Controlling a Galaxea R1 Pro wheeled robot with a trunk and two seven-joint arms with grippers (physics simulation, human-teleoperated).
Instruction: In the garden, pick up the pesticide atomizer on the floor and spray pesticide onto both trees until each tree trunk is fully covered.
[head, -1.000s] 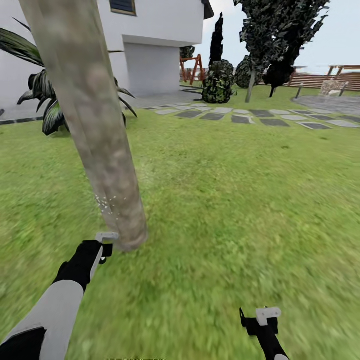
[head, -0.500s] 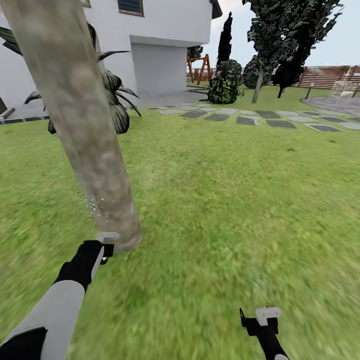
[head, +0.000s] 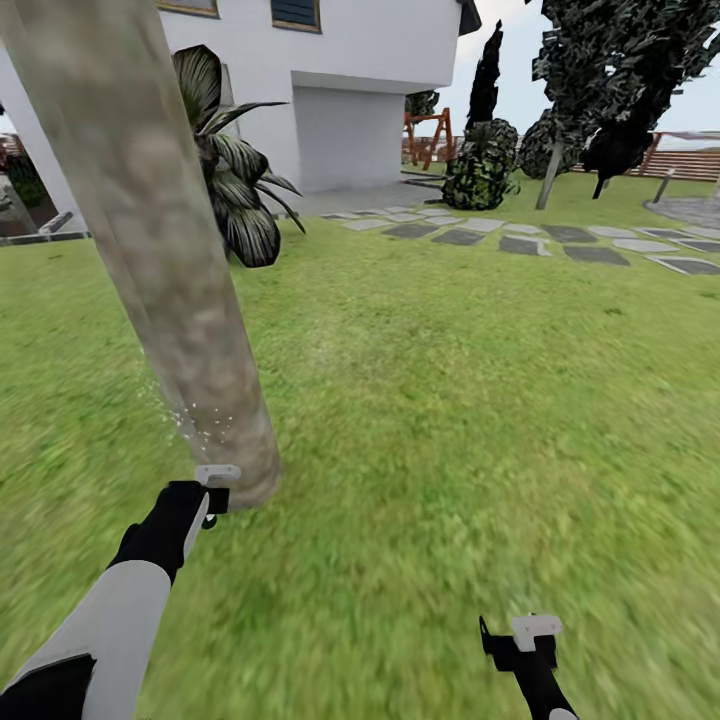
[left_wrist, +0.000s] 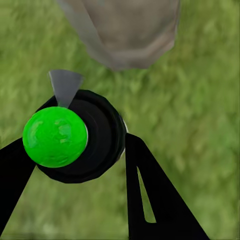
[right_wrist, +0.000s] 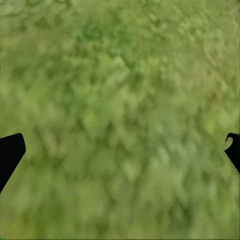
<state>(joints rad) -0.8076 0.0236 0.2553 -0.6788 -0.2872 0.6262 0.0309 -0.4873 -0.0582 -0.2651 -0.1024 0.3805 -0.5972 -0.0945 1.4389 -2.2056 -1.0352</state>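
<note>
A thick, mottled grey-brown tree trunk (head: 170, 250) leans up and to the left out of the lawn. White spray specks hang against its lower part. My left gripper (head: 207, 497) sits just in front of the trunk's foot. In the left wrist view this gripper (left_wrist: 80, 145) is shut on the pesticide atomizer (left_wrist: 95, 137), a black body with a bright green round cap and a grey nozzle aimed at the trunk base (left_wrist: 125, 30). My right gripper (head: 516, 645) hangs low over the grass at the right, and its fingertips (right_wrist: 10, 150) stand wide apart with nothing between them.
A broad striped-leaf plant (head: 235, 190) grows behind the trunk, in front of the white house (head: 360, 60). Grey stepping stones (head: 520, 240) cross the lawn at the back right. Beyond them are dark thin-trunked trees (head: 600, 90) and a brown slat fence (head: 690, 160). Open grass lies to the right.
The background has slid to the right, so the camera has turned. Both arms keep their places in the picture. Spray specks still show on the lower trunk.
</note>
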